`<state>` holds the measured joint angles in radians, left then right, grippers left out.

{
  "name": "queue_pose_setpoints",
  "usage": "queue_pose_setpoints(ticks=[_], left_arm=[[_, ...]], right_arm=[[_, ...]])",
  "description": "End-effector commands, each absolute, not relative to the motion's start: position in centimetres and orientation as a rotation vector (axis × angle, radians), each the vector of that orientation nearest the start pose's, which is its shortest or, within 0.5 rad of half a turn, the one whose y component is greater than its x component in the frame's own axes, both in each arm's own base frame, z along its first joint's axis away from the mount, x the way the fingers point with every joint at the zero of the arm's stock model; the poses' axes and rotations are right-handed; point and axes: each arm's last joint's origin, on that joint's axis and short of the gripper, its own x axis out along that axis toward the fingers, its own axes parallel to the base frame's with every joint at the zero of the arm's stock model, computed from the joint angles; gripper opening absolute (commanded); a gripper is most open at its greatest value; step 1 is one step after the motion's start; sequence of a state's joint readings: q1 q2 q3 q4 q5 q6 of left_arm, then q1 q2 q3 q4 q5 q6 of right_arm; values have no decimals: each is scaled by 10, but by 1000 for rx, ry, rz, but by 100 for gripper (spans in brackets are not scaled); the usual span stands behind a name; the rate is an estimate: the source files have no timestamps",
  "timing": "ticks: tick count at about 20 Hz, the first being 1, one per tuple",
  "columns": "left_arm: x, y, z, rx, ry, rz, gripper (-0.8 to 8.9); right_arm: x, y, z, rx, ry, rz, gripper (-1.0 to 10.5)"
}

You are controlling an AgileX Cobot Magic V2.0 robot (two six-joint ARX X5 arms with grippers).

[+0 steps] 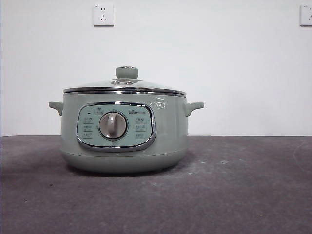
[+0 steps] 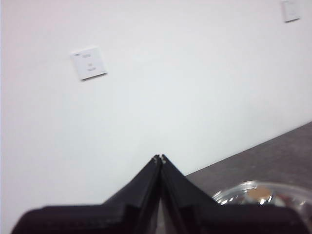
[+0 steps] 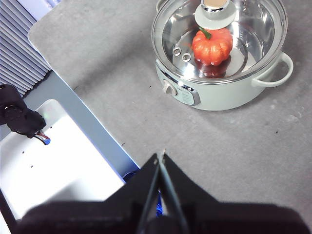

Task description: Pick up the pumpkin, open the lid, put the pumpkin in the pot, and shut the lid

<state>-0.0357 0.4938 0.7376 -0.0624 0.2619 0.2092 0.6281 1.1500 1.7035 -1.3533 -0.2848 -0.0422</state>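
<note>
Pincers left (image 2: 160, 157), right (image 3: 161, 155) pressed closed | ribbed pumpkin (image 3: 211, 45) under domed glass lid (image 3: 219, 29) | pot (image 1: 124, 131)

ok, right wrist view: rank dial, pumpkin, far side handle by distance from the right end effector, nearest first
1. Dial: on the pot's wall facing the shut right end effector, nearest.
2. Pumpkin: inside the pot, under the glass lid, near the middle.
3. Side handle: on the pot's far flank, farthest.
</note>
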Motion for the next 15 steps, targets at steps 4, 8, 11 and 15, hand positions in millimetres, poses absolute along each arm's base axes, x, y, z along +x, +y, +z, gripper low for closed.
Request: queue_pose_setpoints(ticks=[4,8,11,15], left_arm=[[105,-6,253,153,-79,-143,-4],[103,-5,199,129,-5,-146,-4],[102,-5,175,113,20,-145,-4],[100,-5,159,96,56,-124,-4]], right_arm=[[118,95,456,-181,801,877,1],[118,95,456,-180,800,877,1],[117,95,456,-180,800,877,1],[117,95,456,-180,800,877,1]])
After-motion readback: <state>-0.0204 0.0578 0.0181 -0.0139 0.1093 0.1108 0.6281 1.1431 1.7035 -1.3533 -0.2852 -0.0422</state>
